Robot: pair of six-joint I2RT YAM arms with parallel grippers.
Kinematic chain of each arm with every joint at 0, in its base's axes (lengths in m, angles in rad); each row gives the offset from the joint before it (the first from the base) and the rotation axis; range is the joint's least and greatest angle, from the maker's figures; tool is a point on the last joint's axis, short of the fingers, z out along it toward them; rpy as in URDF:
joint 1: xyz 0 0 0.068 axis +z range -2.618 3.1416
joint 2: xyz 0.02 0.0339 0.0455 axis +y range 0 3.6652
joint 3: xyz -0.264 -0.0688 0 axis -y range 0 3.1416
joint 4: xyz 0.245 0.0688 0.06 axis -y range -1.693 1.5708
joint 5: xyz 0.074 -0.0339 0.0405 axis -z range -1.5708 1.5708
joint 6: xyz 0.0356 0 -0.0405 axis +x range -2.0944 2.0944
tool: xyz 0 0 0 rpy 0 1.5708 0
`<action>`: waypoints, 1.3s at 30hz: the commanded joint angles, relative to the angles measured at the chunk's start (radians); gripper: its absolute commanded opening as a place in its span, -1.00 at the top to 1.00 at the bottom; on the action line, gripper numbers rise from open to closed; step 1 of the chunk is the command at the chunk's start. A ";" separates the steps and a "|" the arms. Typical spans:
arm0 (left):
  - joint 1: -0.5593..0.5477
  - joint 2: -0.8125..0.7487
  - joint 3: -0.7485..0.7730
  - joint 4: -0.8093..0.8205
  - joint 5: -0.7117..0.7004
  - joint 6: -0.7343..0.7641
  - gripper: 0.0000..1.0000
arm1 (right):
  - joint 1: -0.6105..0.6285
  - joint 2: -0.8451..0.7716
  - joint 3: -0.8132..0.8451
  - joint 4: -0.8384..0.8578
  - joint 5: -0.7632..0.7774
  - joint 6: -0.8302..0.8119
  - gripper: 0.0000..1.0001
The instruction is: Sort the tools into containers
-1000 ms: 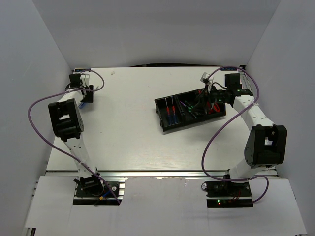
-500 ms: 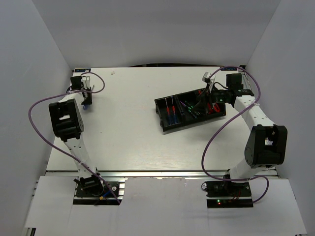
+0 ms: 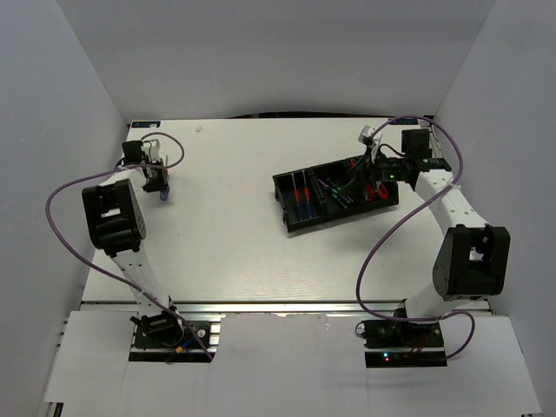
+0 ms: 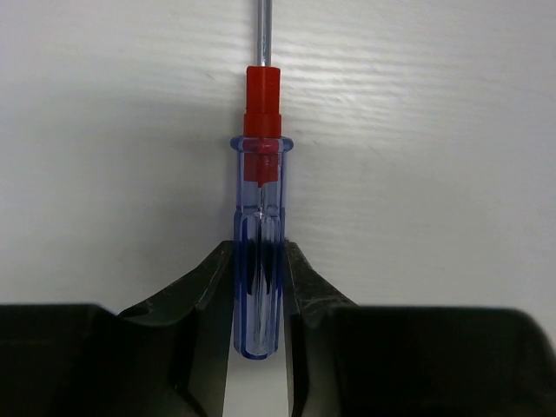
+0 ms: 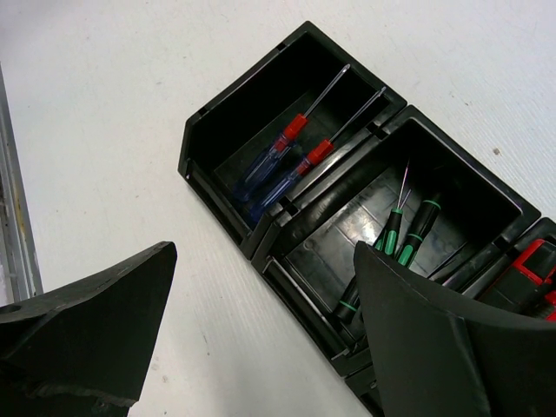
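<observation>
A screwdriver (image 4: 259,217) with a clear blue handle, red collar and steel shaft points away from my left gripper (image 4: 258,291), whose jaws press both sides of the handle. From above, this left gripper (image 3: 159,180) and the screwdriver (image 3: 163,194) are at the far left of the table. The black three-compartment tray (image 3: 281,193) lies at the right, with blue-and-red screwdrivers (image 5: 287,152), black-and-green screwdrivers (image 5: 408,230) and red pocket knives (image 5: 532,268) each in their own compartment. My right gripper (image 5: 261,261) hangs open above the tray's near rim (image 5: 187,148), holding nothing.
White walls enclose the table on the left, back and right. Purple cables (image 3: 65,187) loop from both arms. An aluminium rail (image 3: 287,306) runs along the near edge. The right arm (image 3: 434,187) reaches over the tray's right end.
My left gripper's jaws closed onto the blue screwdriver handle and shifted slightly right and nearer with it. The right gripper stayed open and nearly still above the tray.
</observation>
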 commanded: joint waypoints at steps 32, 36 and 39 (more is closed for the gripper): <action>-0.887 -0.429 -0.324 0.413 -0.047 -0.597 1.00 | -0.006 -0.098 0.042 -0.073 -0.005 0.006 -0.79; -0.909 -0.354 -0.260 0.375 -0.105 -0.595 0.99 | -0.006 -0.121 0.012 -0.078 -0.002 -0.003 -0.79; -0.909 -0.299 -0.201 0.342 -0.107 -0.601 0.85 | -0.006 -0.132 -0.002 -0.076 -0.002 -0.003 -0.79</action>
